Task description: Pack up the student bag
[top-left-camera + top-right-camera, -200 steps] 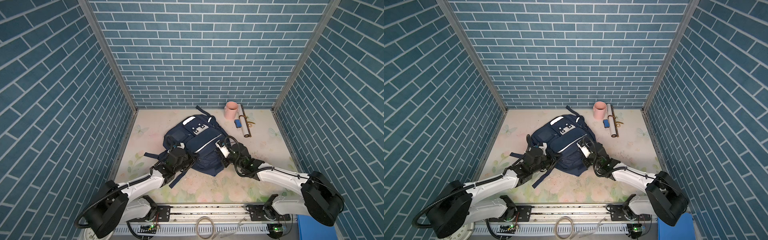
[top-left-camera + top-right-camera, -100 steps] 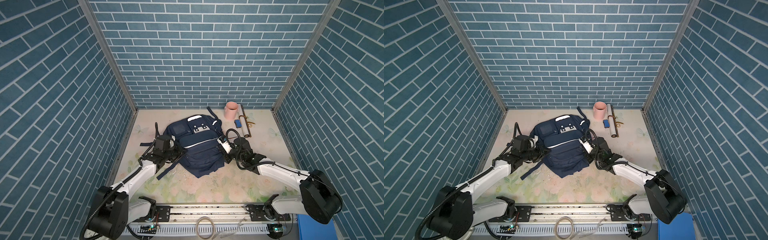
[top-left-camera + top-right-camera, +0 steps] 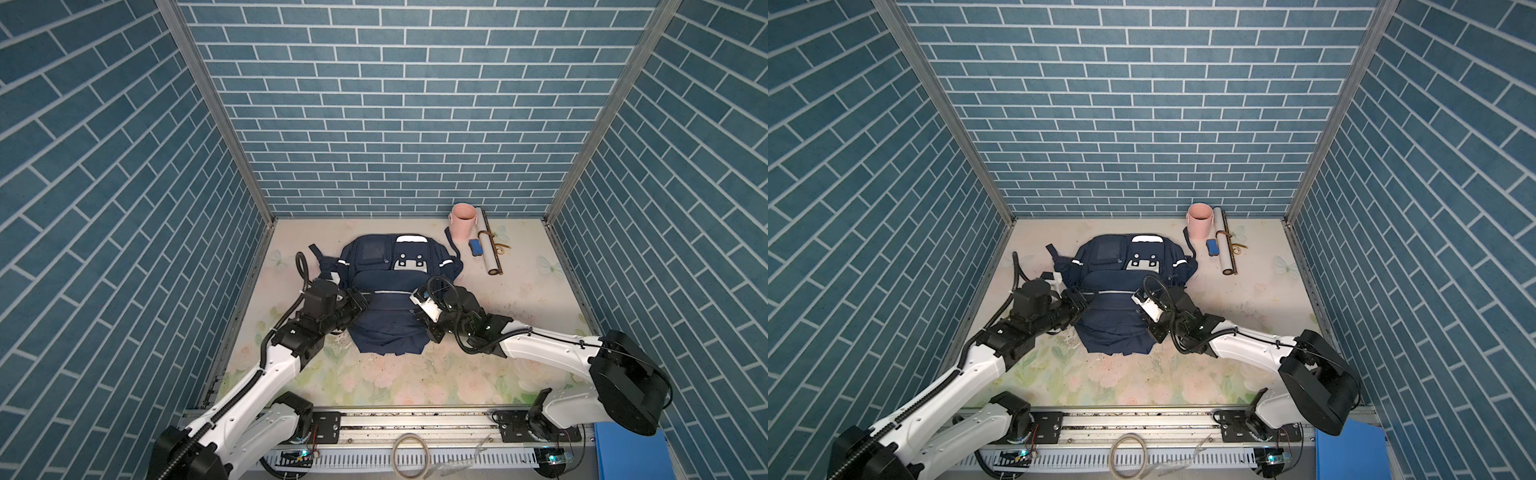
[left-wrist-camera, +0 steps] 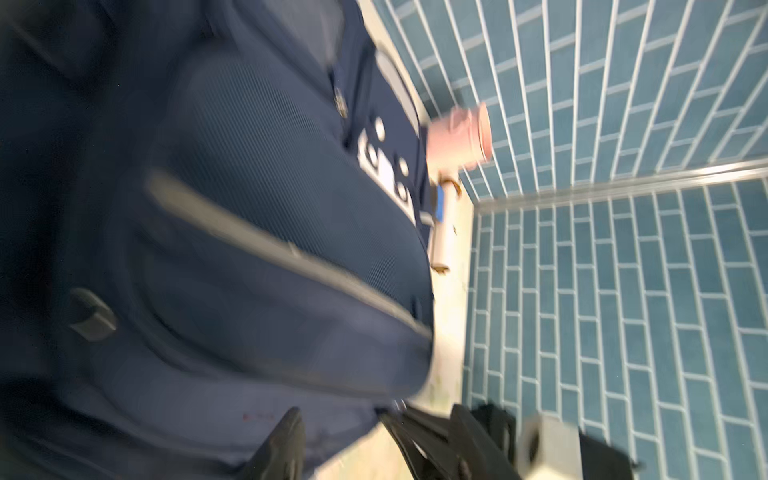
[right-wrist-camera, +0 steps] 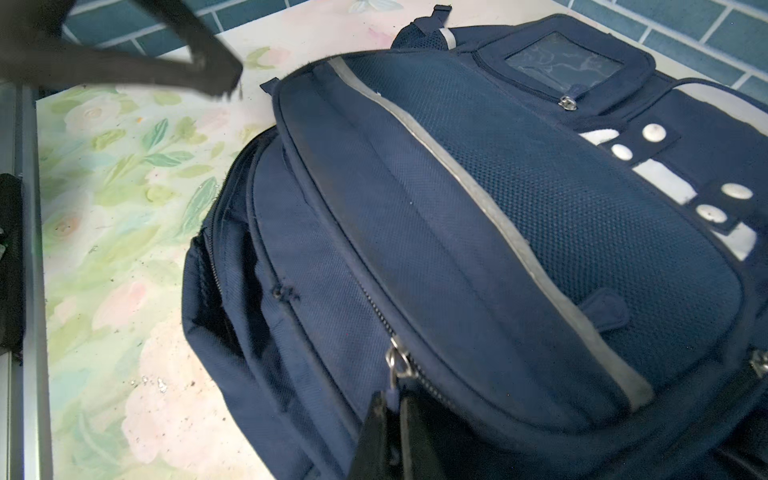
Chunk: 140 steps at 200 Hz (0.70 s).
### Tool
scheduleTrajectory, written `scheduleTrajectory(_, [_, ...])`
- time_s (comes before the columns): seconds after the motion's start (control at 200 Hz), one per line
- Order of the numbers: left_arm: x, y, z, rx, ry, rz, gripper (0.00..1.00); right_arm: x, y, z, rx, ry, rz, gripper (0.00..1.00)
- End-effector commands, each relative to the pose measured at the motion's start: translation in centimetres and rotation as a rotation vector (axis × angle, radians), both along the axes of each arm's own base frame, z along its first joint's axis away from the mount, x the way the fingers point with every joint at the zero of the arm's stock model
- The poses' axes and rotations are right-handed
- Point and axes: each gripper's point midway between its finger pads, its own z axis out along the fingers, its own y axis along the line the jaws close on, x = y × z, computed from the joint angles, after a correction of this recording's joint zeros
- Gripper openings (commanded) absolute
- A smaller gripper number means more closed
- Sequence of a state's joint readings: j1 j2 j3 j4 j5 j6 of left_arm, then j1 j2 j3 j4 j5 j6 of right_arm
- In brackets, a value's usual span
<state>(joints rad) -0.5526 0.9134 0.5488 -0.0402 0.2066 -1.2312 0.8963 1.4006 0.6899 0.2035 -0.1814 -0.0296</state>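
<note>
Left wrist: blurred navy student bag [image 4: 249,208], probably grey-striped.

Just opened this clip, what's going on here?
Two robot arms are working on the student bag, which lies flat on the floral table. The right gripper is pinched shut on a zipper pull on the bag's front. The left gripper sits at the bag's opposite side with its jaws apart. A pink cup, a rolled tube and a small blue block sit near the back wall, not yet packed.
</note>
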Motion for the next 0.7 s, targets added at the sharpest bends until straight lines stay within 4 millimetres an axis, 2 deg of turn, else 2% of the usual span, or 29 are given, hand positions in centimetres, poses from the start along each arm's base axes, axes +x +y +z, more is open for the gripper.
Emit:
scheduleTrajectory(0.0, [0.5,-1.1,-0.1,-0.136,0.02,0.148,0.6,-0.3,0.9,1.2,0.054,-0.012,0.016,0.0])
scheduleTrajectory(0.165, [0.7,-3.5,-0.8,-0.132,0.025,0.151,0.6,-0.6,0.7,1.5,0.082,-0.023,0.018,0.0])
scheduleTrajectory(0.31, [1.9,-4.1,-1.3,-0.147,0.011,0.187,0.6,-0.9,0.8,1.2,0.081,-0.021,0.024,0.0])
scheduleTrajectory(0.445, [2.2,-4.1,-3.1,-0.13,0.05,0.211,0.59,-0.9,0.8,1.2,0.081,-0.027,0.02,0.0])
scheduleTrajectory(0.525, [2.2,-3.9,-3.5,-0.123,0.046,0.222,0.45,-0.9,0.6,1.2,0.078,-0.029,0.015,0.0])
scheduleTrajectory(0.6, [2.2,-3.4,-3.8,-0.108,0.034,0.23,0.18,-0.7,0.3,1.0,0.069,-0.036,0.002,0.0])
scheduleTrajectory(0.66, [2.1,-2.8,-4.4,-0.095,0.04,0.233,0.01,-0.6,0.0,1.0,0.06,-0.047,-0.014,0.0])
scheduleTrajectory(0.695, [2.0,-2.4,-4.7,-0.095,0.044,0.23,0.0,-0.4,-0.3,1.2,0.058,-0.052,-0.033,0.0])
